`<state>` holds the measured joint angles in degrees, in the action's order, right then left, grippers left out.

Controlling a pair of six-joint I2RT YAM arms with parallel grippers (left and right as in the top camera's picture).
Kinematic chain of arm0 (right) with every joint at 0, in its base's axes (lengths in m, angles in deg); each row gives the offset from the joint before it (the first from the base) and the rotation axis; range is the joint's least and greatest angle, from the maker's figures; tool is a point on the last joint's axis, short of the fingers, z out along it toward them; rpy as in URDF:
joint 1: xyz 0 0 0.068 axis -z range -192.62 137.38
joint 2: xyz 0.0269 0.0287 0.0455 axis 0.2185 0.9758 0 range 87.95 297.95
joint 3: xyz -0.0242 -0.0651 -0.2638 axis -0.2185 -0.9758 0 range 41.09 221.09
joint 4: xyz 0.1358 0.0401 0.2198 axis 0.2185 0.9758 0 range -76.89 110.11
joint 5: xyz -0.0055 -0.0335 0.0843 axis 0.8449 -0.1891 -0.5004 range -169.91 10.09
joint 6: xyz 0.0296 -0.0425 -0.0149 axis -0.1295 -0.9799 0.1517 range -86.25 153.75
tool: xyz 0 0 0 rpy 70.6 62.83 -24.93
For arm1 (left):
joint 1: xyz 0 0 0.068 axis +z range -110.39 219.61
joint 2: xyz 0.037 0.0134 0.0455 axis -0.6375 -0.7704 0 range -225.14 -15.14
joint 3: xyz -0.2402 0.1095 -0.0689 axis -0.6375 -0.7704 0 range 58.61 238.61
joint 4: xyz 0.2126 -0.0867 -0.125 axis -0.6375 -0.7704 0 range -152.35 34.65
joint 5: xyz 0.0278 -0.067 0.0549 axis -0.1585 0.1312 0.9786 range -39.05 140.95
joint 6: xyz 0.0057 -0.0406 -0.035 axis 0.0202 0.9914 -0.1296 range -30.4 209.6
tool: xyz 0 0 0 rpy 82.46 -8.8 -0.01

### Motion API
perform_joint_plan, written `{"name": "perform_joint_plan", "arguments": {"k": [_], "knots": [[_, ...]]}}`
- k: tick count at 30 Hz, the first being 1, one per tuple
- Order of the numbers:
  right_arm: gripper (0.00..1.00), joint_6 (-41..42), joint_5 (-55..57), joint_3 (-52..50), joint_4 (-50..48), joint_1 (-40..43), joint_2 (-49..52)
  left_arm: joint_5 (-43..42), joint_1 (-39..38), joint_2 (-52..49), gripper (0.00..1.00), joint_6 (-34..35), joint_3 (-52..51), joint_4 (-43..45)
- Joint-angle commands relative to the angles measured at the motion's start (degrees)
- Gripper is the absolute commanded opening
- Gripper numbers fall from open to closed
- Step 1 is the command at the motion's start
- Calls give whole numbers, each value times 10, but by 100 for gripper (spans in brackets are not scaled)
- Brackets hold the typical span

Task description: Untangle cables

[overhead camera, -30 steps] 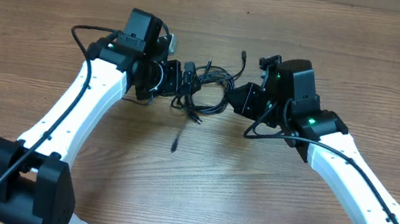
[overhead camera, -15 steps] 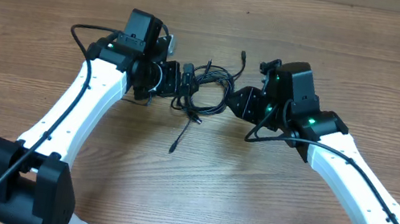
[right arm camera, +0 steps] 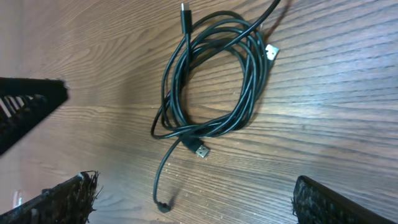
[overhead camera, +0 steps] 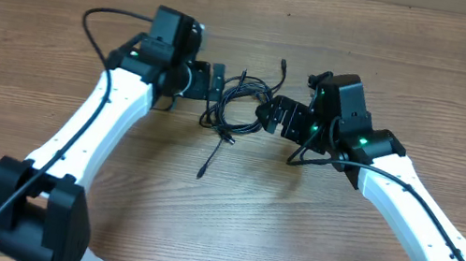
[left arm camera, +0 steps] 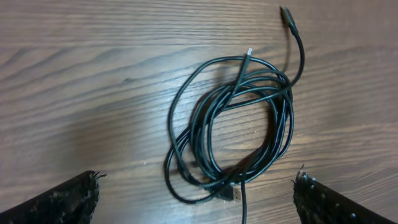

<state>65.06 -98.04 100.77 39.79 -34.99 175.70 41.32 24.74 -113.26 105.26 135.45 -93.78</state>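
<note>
Coiled bundle of thin black cables [right arm camera: 247,87] lying on the brown wooden table [overhead camera: 371,40], between the left gripper [overhead camera: 212,84] and the right gripper [overhead camera: 272,113]; both grippers' jaws spread wide, grasping nothing.

You have a brown wood-grain worktop [left arm camera: 74,74] spread beneath and between the fingers [left arm camera: 68,199], its grain running from one finger toward the other.

Cables [overhead camera: 239,103] block table [overhead camera: 216,232] centre; near side free.
</note>
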Motion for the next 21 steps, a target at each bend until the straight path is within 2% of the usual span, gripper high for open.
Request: {"name": "perform_joint_plan", "arguments": {"k": [1,11,15,21], "knots": [[100,-3,21,4,3,2,-7,13,-29,-35,100,-70,10,15],[100,-3,45,4,23,2,-7,116,-50,-115,99,-80,10,66],[100,-3,69,4,37,2,-7,119,-50,-143,100,-80,10,103],[100,-3,74,4,38,2,-7,94,-50,-181,89,-79,10,131]]}}
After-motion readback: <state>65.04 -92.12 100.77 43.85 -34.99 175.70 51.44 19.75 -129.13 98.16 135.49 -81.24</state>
